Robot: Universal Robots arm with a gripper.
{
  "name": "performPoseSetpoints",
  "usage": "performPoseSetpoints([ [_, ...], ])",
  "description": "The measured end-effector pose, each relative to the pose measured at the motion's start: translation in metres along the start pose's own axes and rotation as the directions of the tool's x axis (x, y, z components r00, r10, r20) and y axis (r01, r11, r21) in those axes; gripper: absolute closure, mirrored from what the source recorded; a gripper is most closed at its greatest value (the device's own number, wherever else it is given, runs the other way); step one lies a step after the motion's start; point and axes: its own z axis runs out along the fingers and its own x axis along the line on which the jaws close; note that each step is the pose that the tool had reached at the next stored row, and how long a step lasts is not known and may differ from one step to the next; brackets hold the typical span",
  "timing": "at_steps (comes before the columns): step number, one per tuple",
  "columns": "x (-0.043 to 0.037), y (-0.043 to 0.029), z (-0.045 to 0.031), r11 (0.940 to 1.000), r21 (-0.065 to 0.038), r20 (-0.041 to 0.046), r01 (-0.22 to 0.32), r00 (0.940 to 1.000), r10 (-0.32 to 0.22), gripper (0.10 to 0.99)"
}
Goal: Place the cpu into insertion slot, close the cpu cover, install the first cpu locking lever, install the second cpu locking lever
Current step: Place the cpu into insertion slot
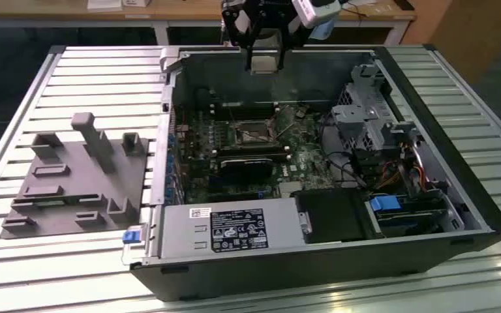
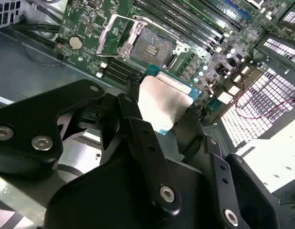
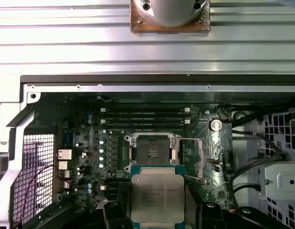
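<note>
Exterior view: gripper (image 1: pixel 265 52) high over the far wall of the open computer case (image 1: pixel 459 195), with the cpu (image 1: pixel 265 62) held at its tip, well above the insertion slot (image 1: pixel 248 132) on the motherboard (image 1: pixel 303 163). A grey fixture (image 1: pixel 76 176) sits on the slatted table (image 1: pixel 94 78) at the exterior view's left. Both wrist views make the grip plainer: black fingers (image 2: pixel 134 112) are clamped on opposite edges of the chip, its silver top toward the first wrist view's camera, and the slot lies open with a dark centre. Second wrist view adds the cpu cover (image 2: pixel 130 38), swung up off the slot and standing beside it.
</note>
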Motion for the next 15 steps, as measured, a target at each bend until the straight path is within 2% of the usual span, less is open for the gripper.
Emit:
performPoseSetpoints([
  [7, 0.0, 0.0, 0.0006, 1.0, 0.0, -0.0001, 0.0, 1.0, 0.0, 0.549],
  [15, 0.0, -0.0006, 0.0063, 1.0, 0.0, 0.0011, 0.0, 1.0, 0.0, 0.549],
])
